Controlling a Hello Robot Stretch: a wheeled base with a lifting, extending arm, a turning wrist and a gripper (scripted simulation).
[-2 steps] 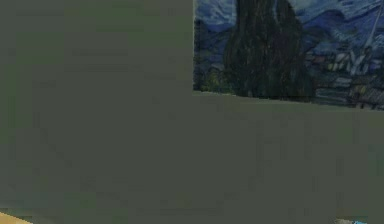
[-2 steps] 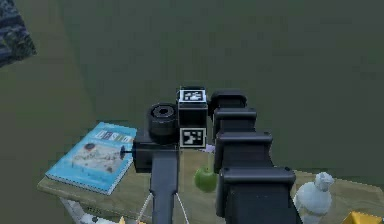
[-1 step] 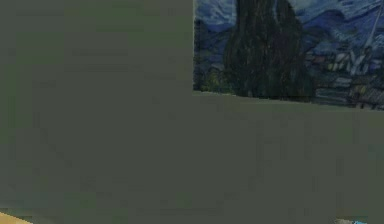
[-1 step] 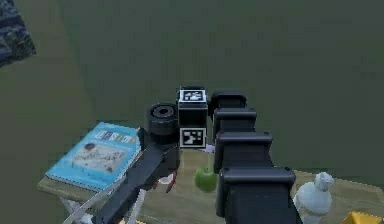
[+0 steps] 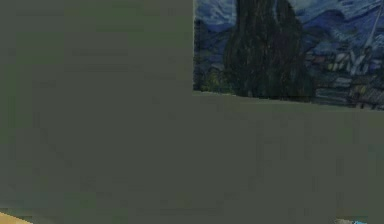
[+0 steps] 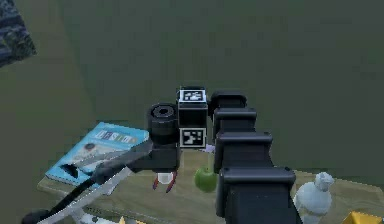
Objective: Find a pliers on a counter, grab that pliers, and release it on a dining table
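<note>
**Arm side and forward views.** The arm (image 6: pixel 245 165) reaches over a wooden counter (image 6: pixel 345 198), with the pincer (image 6: pixel 95 182) low above it. We judge the search done and the grab in hand; the carry to the dining table and the release are left. We cannot tell how wide the pincer stands or whether it has hold of anything, since things lie on the counter behind it. Just beneath the pincer's body lies a small red-and-white thing (image 6: pixel 165 181), in our judgement the pliers, though it is too small to confirm. At the pincer's far end lies a flat, glossy blue magazine (image 6: pixel 100 145). Between pincer and arm sits a smooth, round green apple (image 6: pixel 205 180), and beyond the arm stands a white bottle (image 6: pixel 318 195). A painting (image 5: pixel 290 45) of swirled blues hangs on the matte wall (image 5: pixel 100 120).
</note>
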